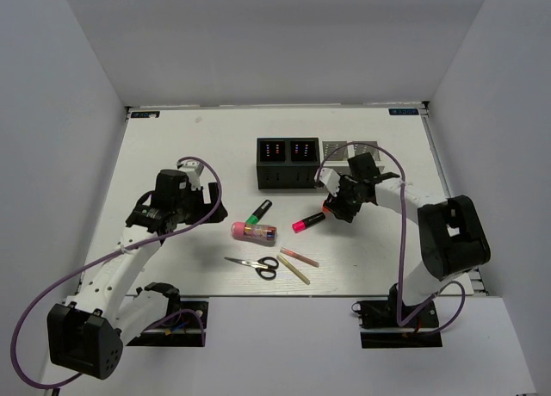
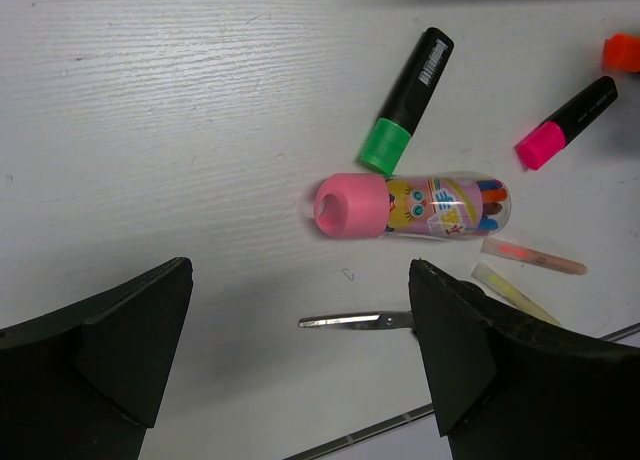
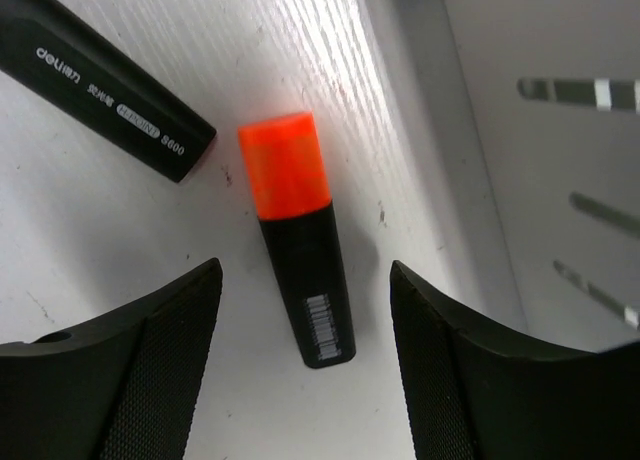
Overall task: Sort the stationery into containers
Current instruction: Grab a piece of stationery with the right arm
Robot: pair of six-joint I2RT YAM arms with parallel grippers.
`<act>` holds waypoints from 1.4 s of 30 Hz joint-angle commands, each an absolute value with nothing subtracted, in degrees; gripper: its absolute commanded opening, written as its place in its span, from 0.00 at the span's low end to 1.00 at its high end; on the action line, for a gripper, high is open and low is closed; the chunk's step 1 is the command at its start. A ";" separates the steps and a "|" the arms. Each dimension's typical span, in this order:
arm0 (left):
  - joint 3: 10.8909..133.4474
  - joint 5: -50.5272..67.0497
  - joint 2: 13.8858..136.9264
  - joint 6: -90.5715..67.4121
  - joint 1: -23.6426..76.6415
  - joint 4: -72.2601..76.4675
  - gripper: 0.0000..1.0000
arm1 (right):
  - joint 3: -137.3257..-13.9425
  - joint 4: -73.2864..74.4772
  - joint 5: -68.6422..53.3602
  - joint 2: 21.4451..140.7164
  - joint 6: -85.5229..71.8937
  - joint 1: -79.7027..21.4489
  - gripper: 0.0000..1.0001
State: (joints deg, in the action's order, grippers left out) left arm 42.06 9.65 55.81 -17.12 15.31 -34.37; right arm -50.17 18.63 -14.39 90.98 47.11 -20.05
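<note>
Found the left gripper (image 2: 300, 380) with jaws spread wide, closed on nothing, hanging over the white table (image 2: 150, 130). Saw the pink tube (image 2: 410, 205) out beyond its two dark fingers (image 2: 120, 350), lying on its side with the pink cap toward the left of the wrist view. Noted the green-capped marker (image 2: 405, 100) just past the tube, its cap end nearly against it. Noted also the handles of the scissors (image 2: 355, 321) running out of sight behind the finger at the right of that view. Spotted the pink stick (image 2: 533, 258) and the tan stick (image 2: 515, 295) close together near the tube's clear end, with the pink-capped marker (image 2: 567, 122) farther off.

Found the right gripper (image 3: 305, 400) with jaws likewise apart, straddling the orange-capped marker (image 3: 298, 260) without pinching it. Saw bare table on either side, between marker and fingers (image 3: 150, 370). Saw that marker lying flat, cap pointing away from the wrist, just beside the wall of one of the white bins (image 3: 540, 130). Could not tell whether the fingertips met the table.

From above, counted four bins in a row toward the back of the table. Placed two black bins (image 1: 274, 162) on the left and two white bins (image 1: 366, 148) on the right. Placed the right gripper just in front of the white pair, and the tube, scissors and sticks on the table nearer the arms.
</note>
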 commanded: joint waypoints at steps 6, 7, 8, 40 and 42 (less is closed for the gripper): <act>44.12 9.58 54.67 -16.44 15.12 -34.98 1.00 | -56.95 28.90 -20.83 96.58 54.66 -20.21 0.63; 44.12 9.41 54.67 -16.52 15.29 -34.89 1.00 | -57.04 29.96 -20.92 96.50 55.63 -20.13 0.59; 44.12 9.23 54.67 -16.44 15.21 -34.89 1.00 | -57.48 31.10 -21.70 96.85 56.16 -20.04 0.58; 44.03 8.53 54.93 -16.35 15.12 -35.42 1.00 | -54.67 24.35 -11.52 98.01 34.72 -22.33 0.39; 44.29 8.70 54.76 -16.09 15.29 -35.25 1.00 | -53.45 23.39 -9.59 97.83 34.37 -22.41 0.29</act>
